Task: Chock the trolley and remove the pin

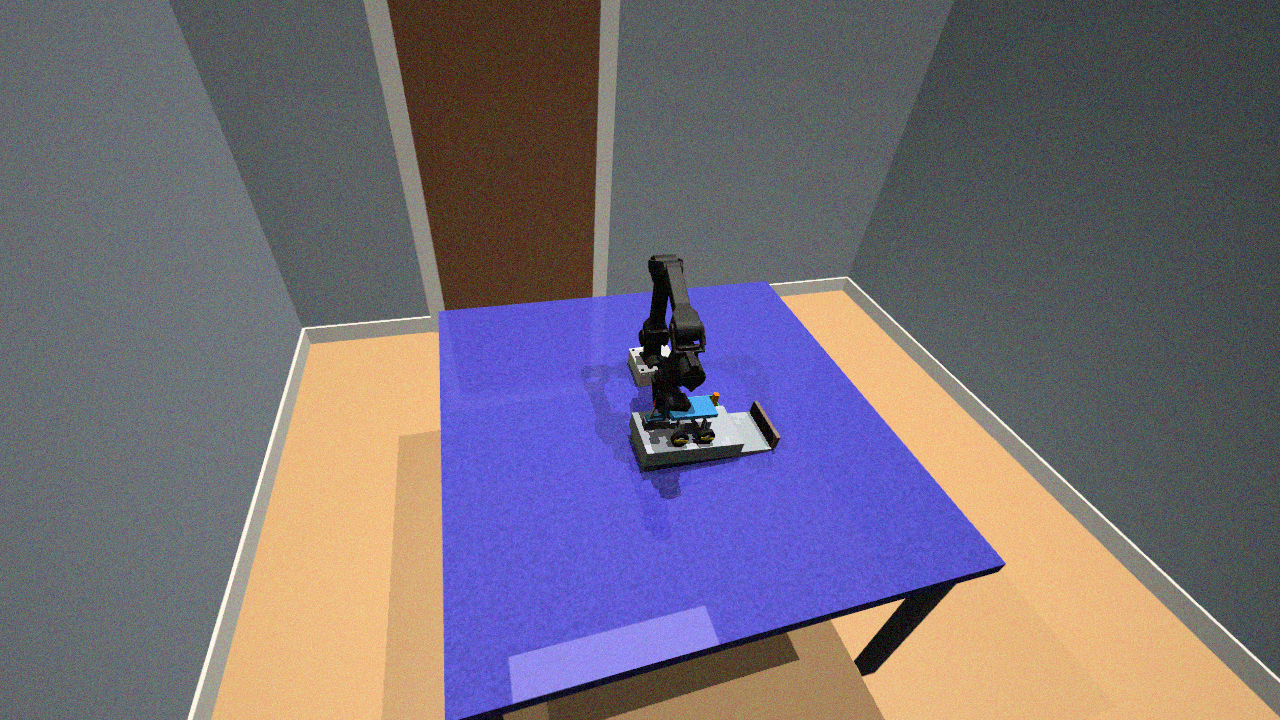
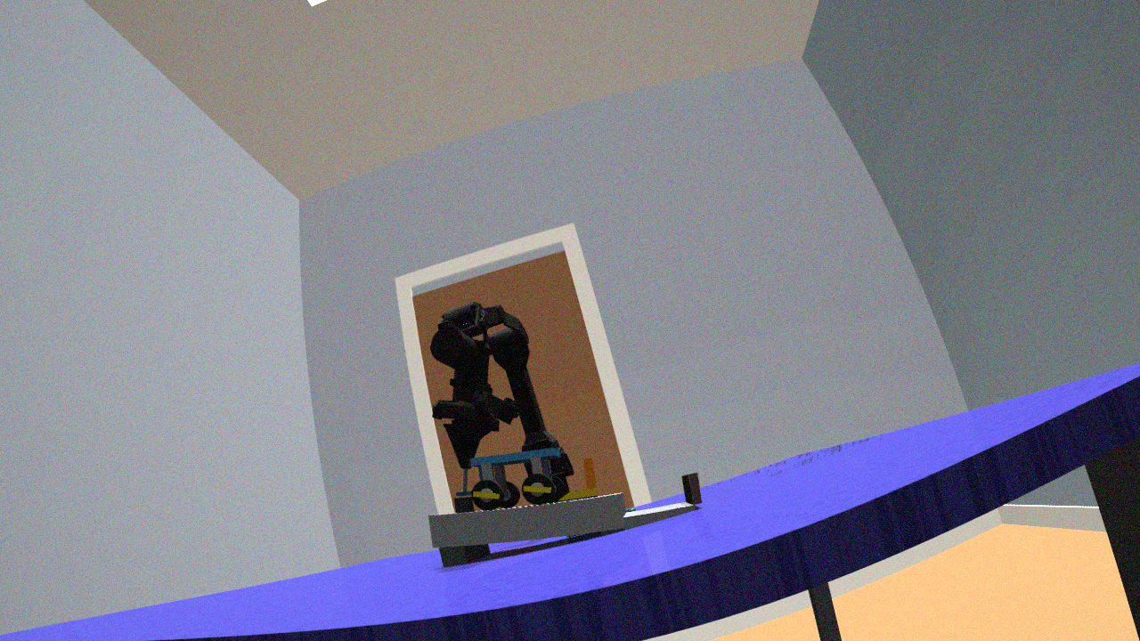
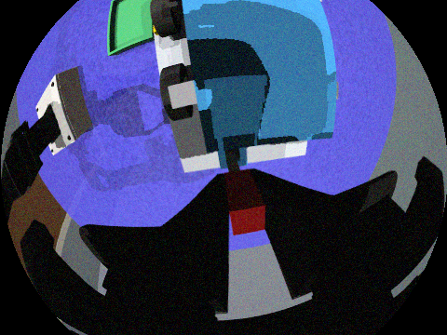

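Observation:
My gripper (image 3: 237, 178) (image 2: 467, 465) is shut on the red head of the stop pin (image 3: 248, 221), at the uphill end of the ramp (image 1: 735, 442) (image 2: 525, 523). The pin's thin shaft (image 2: 465, 481) shows below the fingertips, above a small dark block; whether its lower end is still in the block is unclear. The trolley (image 1: 696, 408) (image 2: 517, 458) (image 3: 298, 60) stands on the ramp just downhill of the pin. The chock's orange handle (image 1: 715, 397) (image 2: 590, 473) stands by the far-side downhill wheel; contact is hidden. The green tray (image 3: 132, 23) shows in the wrist view's upper left.
A dark end board (image 1: 765, 426) (image 2: 691, 488) stands at the ramp's downhill end. The arm's light base plate (image 1: 640, 367) (image 3: 53, 109) is behind the ramp on the blue table (image 1: 554, 537). The trolley's deck is close beside the fingers.

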`<act>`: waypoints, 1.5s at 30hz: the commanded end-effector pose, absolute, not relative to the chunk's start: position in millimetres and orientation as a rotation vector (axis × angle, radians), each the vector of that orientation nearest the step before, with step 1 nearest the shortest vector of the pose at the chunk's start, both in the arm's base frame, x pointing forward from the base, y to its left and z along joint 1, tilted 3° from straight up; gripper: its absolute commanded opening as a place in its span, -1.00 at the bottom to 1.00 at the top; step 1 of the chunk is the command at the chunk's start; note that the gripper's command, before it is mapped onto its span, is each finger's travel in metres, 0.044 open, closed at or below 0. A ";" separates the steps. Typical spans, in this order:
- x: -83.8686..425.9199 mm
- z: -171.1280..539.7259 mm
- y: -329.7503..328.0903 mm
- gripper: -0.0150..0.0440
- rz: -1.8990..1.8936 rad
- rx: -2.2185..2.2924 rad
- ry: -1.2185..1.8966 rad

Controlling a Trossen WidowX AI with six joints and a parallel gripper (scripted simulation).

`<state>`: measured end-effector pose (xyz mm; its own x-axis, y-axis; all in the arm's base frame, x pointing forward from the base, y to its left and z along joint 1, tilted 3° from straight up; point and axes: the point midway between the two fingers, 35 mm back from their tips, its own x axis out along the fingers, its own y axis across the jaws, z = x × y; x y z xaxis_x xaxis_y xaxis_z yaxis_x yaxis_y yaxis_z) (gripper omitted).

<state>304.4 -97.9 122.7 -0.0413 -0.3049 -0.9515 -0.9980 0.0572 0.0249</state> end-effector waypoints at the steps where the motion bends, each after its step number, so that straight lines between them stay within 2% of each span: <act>1: 304.9 127.3 -98.4 -0.49 1.021 -1.379 1.489; 18: 306.1 139.7 -100.0 -0.49 1.021 -1.379 1.489; 35: 304.0 145.0 -128.7 -0.49 1.019 -1.381 1.491; 45: 271.8 142.5 -126.3 -0.49 1.022 -1.380 1.493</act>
